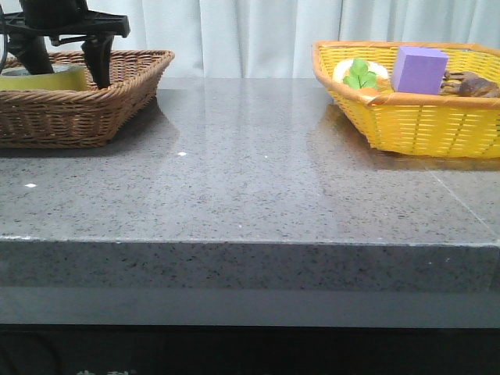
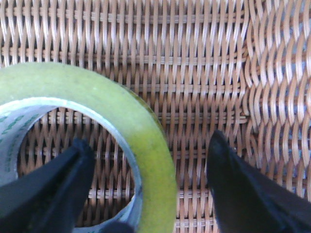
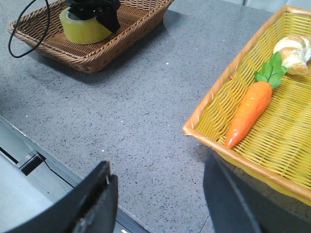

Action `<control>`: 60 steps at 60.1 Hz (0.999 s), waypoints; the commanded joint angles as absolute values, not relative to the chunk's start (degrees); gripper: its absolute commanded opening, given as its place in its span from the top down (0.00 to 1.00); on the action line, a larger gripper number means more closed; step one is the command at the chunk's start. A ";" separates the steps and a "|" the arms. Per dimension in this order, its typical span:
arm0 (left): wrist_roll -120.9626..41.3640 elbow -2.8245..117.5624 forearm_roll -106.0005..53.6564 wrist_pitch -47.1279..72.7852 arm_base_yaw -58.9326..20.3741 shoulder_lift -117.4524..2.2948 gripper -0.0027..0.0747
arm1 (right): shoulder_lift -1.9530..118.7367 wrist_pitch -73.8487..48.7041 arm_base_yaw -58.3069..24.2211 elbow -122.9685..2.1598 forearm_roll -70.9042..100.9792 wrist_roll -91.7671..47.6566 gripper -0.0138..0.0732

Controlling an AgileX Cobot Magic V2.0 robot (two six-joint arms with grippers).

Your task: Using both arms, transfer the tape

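The wide roll of translucent yellow tape (image 2: 121,126) sits flat in the brown wicker basket (image 1: 94,109) at the worktop's far left. Left wrist view shows what the front also shows: the left gripper (image 2: 150,184) has its fingers (image 2: 58,189) spread wide, one inside the pale core and one outside, straddling the roll's wall without squeezing it. Right gripper (image 3: 160,199) hangs open and empty near the yellow woven basket (image 3: 214,109) with the plastic orange carrot (image 3: 250,109); only the front shows the purple foam block (image 1: 419,69). Speckled grey stone worktop (image 1: 250,172), white curtain (image 1: 242,35) behind.
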State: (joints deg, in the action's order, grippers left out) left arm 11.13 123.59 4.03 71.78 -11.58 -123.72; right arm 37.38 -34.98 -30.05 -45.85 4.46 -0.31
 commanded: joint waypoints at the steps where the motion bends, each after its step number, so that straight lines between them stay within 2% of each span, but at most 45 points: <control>1: 11.64 125.69 4.31 72.20 -11.49 -119.62 0.32 | 37.25 -30.96 -29.68 -47.19 4.58 -0.88 0.35; 35: 8.91 125.69 4.23 72.20 -13.69 -109.82 0.33 | 37.25 -30.96 -29.68 -47.19 4.58 -0.88 0.35; 60: 5.10 119.65 4.71 71.91 -21.09 -96.95 0.33 | 37.25 -30.96 -29.68 -47.19 4.58 -0.88 0.35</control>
